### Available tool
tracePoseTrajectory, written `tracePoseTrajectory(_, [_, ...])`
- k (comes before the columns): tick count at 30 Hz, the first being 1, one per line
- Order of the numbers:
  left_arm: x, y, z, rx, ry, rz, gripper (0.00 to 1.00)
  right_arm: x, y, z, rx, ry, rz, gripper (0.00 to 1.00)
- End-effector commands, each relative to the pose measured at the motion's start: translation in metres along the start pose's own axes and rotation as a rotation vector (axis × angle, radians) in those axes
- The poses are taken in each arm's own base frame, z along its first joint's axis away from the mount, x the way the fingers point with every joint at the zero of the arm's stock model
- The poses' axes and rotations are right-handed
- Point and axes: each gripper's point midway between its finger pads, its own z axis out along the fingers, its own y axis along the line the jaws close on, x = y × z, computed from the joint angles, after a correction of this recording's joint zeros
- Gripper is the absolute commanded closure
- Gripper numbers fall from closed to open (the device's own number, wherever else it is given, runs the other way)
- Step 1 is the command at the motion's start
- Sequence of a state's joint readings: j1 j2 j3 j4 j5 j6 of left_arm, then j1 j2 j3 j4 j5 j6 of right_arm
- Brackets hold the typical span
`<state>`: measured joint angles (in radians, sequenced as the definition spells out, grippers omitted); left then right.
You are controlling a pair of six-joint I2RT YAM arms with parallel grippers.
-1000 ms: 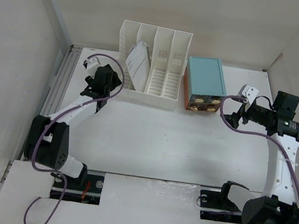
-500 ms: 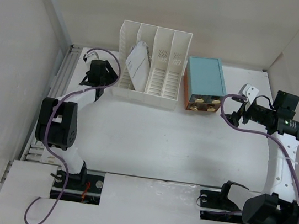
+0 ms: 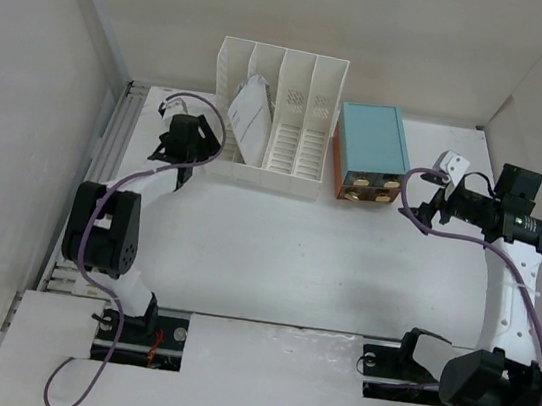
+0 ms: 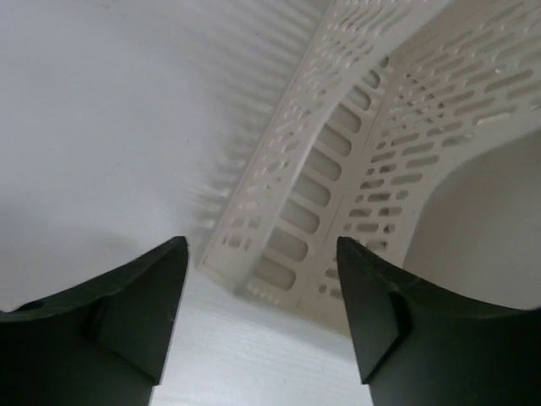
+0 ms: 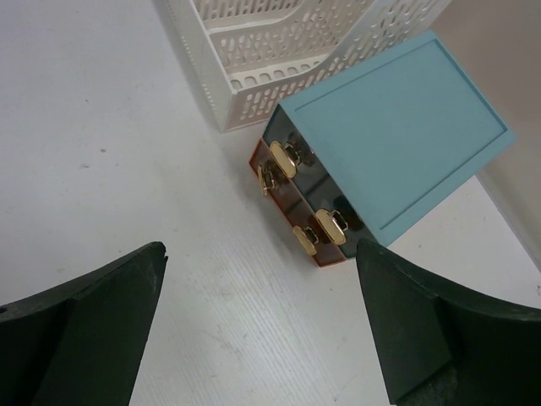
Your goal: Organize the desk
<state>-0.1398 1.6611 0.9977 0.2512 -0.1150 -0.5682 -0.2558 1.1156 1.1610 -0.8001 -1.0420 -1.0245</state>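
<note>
both sets of jaws spread (nothing held); left gripper point(image 4: 262, 252) nosing the file rack point(image 4: 338, 169) corner, a nudge could skid it; right gripper point(image 5: 260, 249) faces the drawer box point(image 5: 397, 135)

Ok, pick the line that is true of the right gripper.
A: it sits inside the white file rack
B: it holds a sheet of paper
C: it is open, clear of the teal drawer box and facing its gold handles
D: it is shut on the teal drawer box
C: the right gripper stands open with only bare desk between its fingers, and the teal drawer box lies ahead, untouched, handles toward it.
</note>
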Motion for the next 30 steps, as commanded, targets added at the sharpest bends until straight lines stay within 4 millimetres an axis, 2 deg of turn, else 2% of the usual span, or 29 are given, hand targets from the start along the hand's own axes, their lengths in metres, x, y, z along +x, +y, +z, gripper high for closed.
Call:
tracePoseTrajectory(1, [-0.053,-0.029,-0.061,0.030,-0.214,-0.006,0.29,-0.006,-0.011,-0.001,0.038,-0.021,0.002,0.00])
tracePoseTrajectory(2, [-0.062,-0.037,-0.077,0.052,-0.251,-0.012,0.25,-0.009,-0.016,-0.002,0.065,-0.024,-0.022,0.00])
tracePoseTrajectory(3, [-0.067,-0.046,-0.093,0.088,-0.274,-0.007,0.16,-0.007,-0.017,-0.001,0.088,-0.028,0.043,0.00])
tracePoseTrajectory(4, [-0.074,-0.063,-0.124,0.176,-0.305,0.002,0.09,-0.014,-0.021,-0.005,0.134,-0.043,0.063,0.00])
tracePoseTrajectory(5, [-0.077,-0.075,-0.140,0.243,-0.321,0.018,0.00,-0.011,-0.033,-0.010,0.222,-0.019,0.099,0.00])
tracePoseTrajectory(6, [-0.077,-0.087,-0.155,0.308,-0.324,0.037,0.00,-0.020,-0.049,-0.016,0.308,-0.038,0.083,0.00])
tracePoseTrajectory(7, [-0.084,-0.100,-0.180,0.391,-0.346,0.051,0.00,-0.023,-0.052,-0.020,0.364,-0.053,0.163,0.00])
tracePoseTrajectory(8, [-0.071,-0.114,-0.192,0.472,-0.301,0.101,0.00,-0.028,-0.055,-0.030,0.430,-0.055,0.165,0.00])
tracePoseTrajectory(10, [-0.063,-0.128,-0.212,0.561,-0.270,0.148,0.00,-0.038,-0.053,-0.036,0.457,-0.082,0.177,0.00])
tracePoseTrajectory(11, [-0.053,-0.141,-0.232,0.656,-0.233,0.186,0.00,-0.046,-0.049,-0.039,0.456,-0.100,0.172,0.00])
tracePoseTrajectory(14, [-0.035,-0.152,-0.258,0.752,-0.186,0.246,0.00,-0.059,-0.037,-0.039,0.398,-0.126,0.218,0.00])
tracePoseTrajectory(15, [-0.023,-0.160,-0.270,0.809,-0.150,0.264,0.00,-0.058,-0.037,-0.038,0.392,-0.120,0.241,0.00])
tracePoseTrajectory(17, [-0.012,-0.162,-0.281,0.849,-0.121,0.299,0.00,-0.053,-0.034,-0.037,0.392,-0.113,0.290,0.00])
tracePoseTrajectory(20, [0.003,-0.150,-0.290,0.838,-0.065,0.363,0.00,-0.050,-0.031,-0.037,0.403,-0.120,0.302,0.00])
tracePoseTrajectory(25, [-0.013,-0.130,-0.294,0.750,-0.152,0.452,0.00,-0.051,-0.024,-0.034,0.364,-0.120,0.321,0.00])
tracePoseTrajectory(26, [-0.005,-0.122,-0.287,0.722,-0.144,0.463,0.00,-0.048,-0.027,-0.034,0.371,-0.109,0.332,0.00])
tracePoseTrajectory(28, [-0.007,-0.119,-0.289,0.730,-0.184,0.451,0.00,-0.043,-0.033,-0.034,0.384,-0.088,0.299,0.00])
tracePoseTrajectory(29, [0.001,-0.114,-0.282,0.725,-0.180,0.462,0.00,-0.041,-0.035,-0.035,0.399,-0.081,0.301,0.00])
tracePoseTrajectory(30, [-0.002,-0.115,-0.283,0.734,-0.191,0.469,0.00,-0.044,-0.040,-0.037,0.420,-0.087,0.283,0.00])
